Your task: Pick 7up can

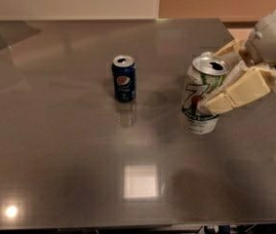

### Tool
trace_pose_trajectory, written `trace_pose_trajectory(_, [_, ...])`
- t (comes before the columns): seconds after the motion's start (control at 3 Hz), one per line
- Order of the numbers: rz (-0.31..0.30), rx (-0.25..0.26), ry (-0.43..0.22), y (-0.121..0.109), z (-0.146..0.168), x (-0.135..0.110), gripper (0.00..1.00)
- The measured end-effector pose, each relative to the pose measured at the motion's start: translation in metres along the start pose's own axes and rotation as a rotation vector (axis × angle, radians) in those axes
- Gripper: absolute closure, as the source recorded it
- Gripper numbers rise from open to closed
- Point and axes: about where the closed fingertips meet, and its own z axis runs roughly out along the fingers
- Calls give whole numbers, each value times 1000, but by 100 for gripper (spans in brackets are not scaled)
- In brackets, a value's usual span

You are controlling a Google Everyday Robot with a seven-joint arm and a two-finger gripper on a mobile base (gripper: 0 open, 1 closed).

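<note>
The 7up can [199, 97], silver-white with a green "7" and a green bottom band, is at the right of the grey table [54, 145]. Its top is open. My gripper [215, 81] comes in from the right and is shut on the can. One cream finger [240, 91] lies across its front and the other is behind it. The can is tilted slightly and looks raised a little off the tabletop.
A blue Pepsi can [124, 78] stands upright near the table's middle, to the left of the 7up can. The dark-green can is almost wholly hidden behind the 7up can and my gripper. The table's right edge is close behind my arm [274, 33].
</note>
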Motion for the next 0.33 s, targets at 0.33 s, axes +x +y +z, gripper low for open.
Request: trace_pose_trajectory(0.33, [-3,6,-2,-1,1,-2,100])
